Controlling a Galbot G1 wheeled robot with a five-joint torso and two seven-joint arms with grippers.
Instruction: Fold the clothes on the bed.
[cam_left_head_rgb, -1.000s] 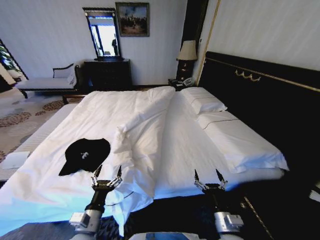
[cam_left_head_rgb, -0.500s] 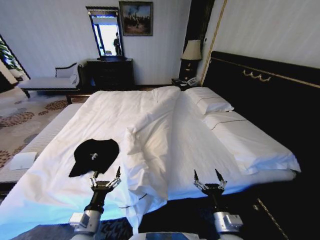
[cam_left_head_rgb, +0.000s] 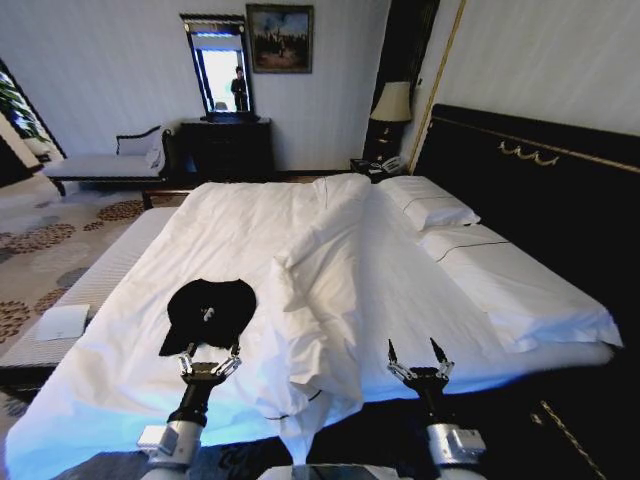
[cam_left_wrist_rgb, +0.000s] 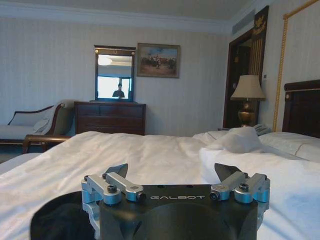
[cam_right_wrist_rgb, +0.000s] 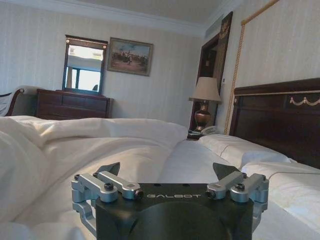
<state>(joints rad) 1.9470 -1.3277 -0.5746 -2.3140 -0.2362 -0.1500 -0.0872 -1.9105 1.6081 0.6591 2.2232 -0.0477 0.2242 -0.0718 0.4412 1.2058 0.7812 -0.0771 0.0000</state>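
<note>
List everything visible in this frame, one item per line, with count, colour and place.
Cap: one, black, on the bed's near left part.
Bed: one, white sheets, dark headboard on the right.
Duvet: one, white, bunched along the bed's middle.
Pillows: two, white, by the headboard.
Dresser: one, dark wood, far wall.
Mirror: one, dark frame, above the dresser.
Painting: one, framed, far wall.
Lamp: one, cream shade, beside the headboard.
Chaise: one, pale, far left.
Left hand: open, just short of the cap.
Right hand: open, at the bed's near edge.
</note>
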